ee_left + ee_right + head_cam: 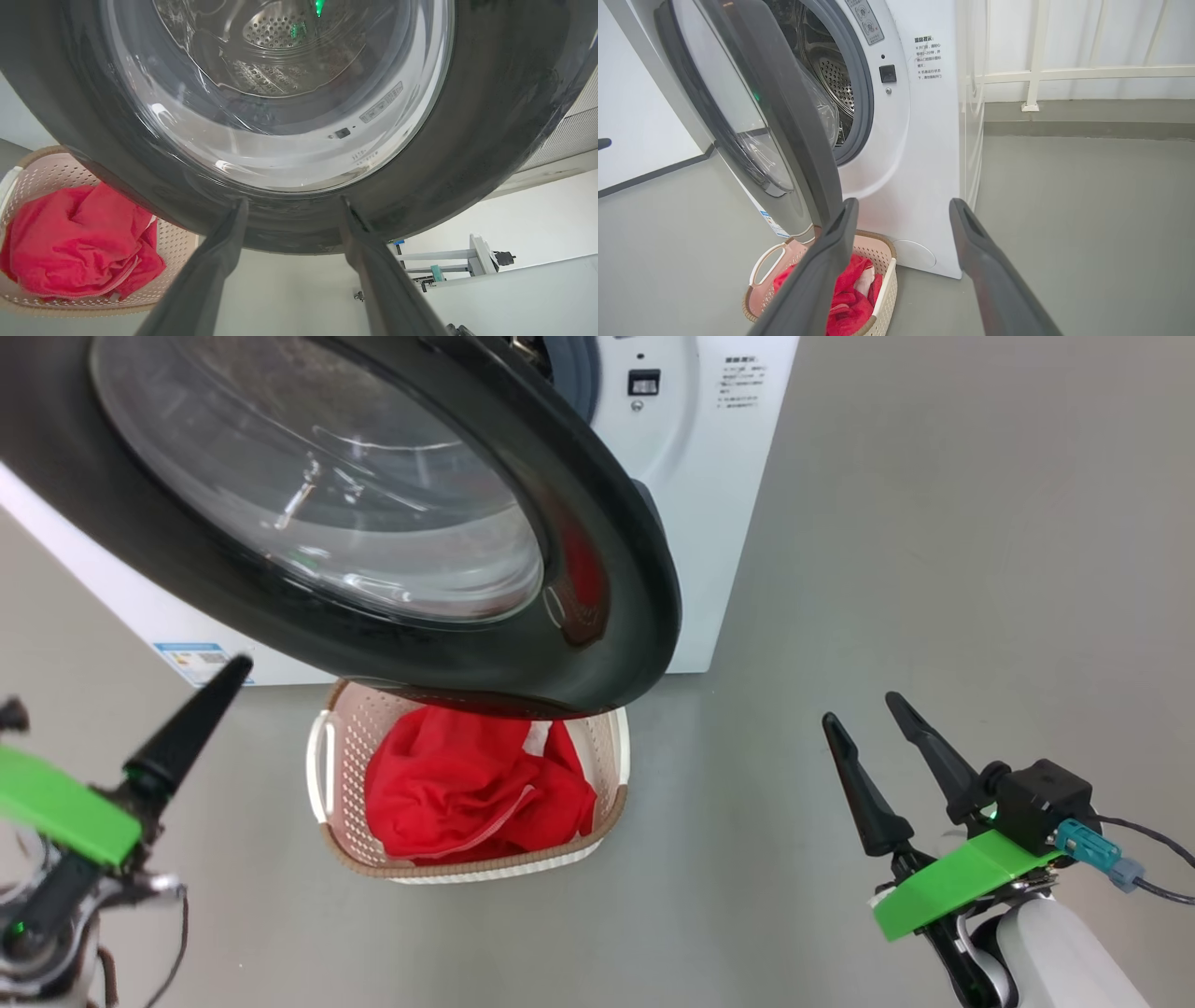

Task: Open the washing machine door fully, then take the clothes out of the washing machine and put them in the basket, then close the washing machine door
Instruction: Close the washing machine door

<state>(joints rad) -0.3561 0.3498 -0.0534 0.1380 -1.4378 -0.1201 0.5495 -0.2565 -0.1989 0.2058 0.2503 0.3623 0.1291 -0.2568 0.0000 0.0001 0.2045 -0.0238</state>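
Looking down from the head, we see the clothes [457, 793] lying bunched inside the basket [341, 756], which sits on the grey floor [840, 569] just in front of the washing machine [709, 476]. The washing machine door [607, 523] stands swung out from the drum opening, its lower rim over the basket's far edge. Our left gripper [292, 203] has its fingers spread, tips near the door's black rim; we cannot tell whether they touch. Our right gripper [862, 709] is spread too, holding nothing, well apart from the basket.
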